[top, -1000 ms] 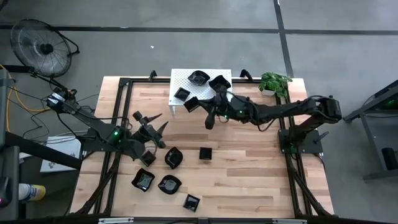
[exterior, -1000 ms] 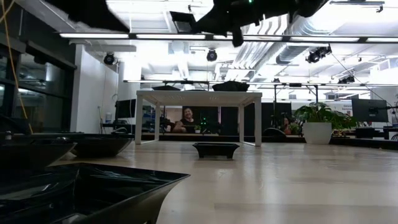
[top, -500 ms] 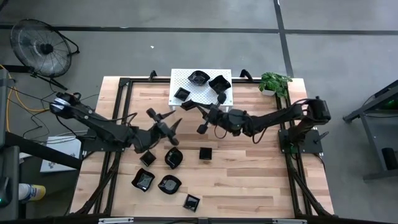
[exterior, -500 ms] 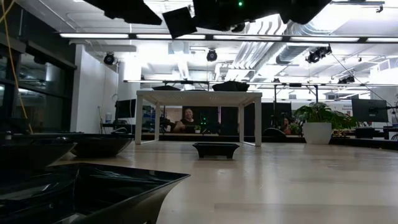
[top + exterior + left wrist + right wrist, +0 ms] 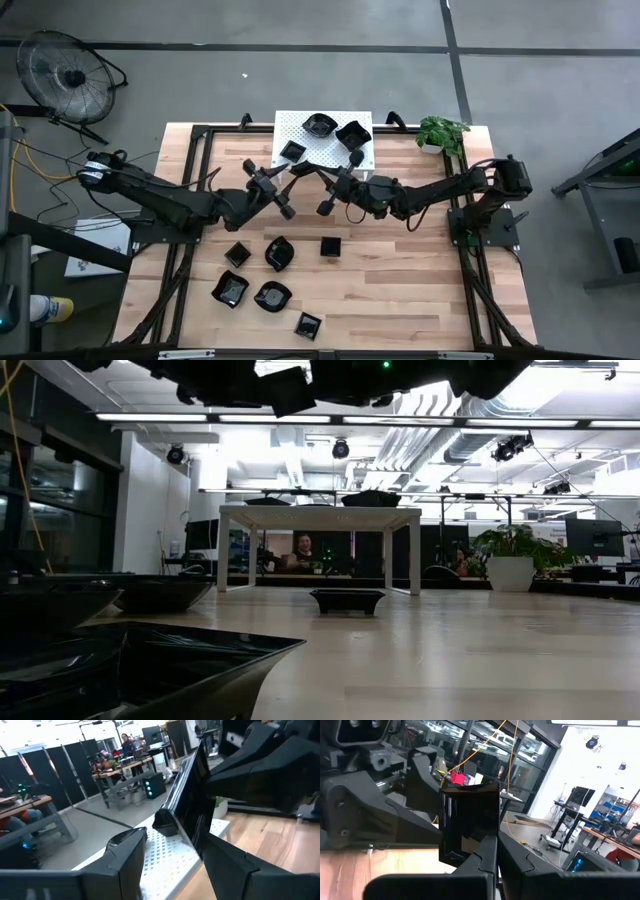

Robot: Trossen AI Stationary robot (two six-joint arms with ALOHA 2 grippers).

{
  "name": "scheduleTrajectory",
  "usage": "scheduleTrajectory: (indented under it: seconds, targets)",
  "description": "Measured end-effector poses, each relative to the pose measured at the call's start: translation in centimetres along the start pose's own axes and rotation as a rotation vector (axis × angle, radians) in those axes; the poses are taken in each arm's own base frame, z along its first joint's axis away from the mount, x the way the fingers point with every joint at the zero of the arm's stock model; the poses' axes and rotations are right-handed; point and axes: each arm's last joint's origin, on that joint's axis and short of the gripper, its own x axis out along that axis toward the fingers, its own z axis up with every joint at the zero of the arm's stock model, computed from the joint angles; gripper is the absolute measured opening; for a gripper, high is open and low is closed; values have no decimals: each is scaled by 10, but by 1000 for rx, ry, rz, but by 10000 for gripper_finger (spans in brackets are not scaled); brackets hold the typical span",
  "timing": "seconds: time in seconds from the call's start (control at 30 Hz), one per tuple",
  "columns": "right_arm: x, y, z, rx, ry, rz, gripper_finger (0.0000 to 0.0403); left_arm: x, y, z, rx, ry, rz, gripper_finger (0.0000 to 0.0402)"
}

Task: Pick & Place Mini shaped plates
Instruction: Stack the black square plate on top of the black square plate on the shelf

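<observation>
So it looks like a handover in mid-air: the right gripper point(image 5: 312, 175) is clamped shut on the rim of one square mini plate point(image 5: 469, 825), holding it up on edge above the table point(image 5: 400, 270), just in front of the white perforated stand point(image 5: 285, 125). The left gripper point(image 5: 277, 190) has its fingers point(image 5: 122, 862) partly open and sits right beside that plate; in its wrist view the plate's edge stands between them, though whether anything touches is hard to say. Next move probably needs the left fingers to close squarely on the free edge before the right lets go, otherwise the glossy thing could slip. Three other plates point(image 5: 320, 124) sit on the stand and six more point(image 5: 279, 253) lie on the table.
</observation>
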Motion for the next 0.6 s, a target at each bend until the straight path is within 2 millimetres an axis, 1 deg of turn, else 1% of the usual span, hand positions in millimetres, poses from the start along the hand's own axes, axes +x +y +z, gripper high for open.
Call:
scheduleTrajectory:
  seconds: [0.17,0.47,0.6]
  targets:
    - [1,-1,0,-1,5,-13,8,0,0,2,-18,-13,-7,186]
    - [0,-4,3,-24,-13,-66,6,0,1,3,-41,-16,22,148]
    - [2,-6,3,-22,-21,-65,3,0,2,4,-52,-26,24,139]
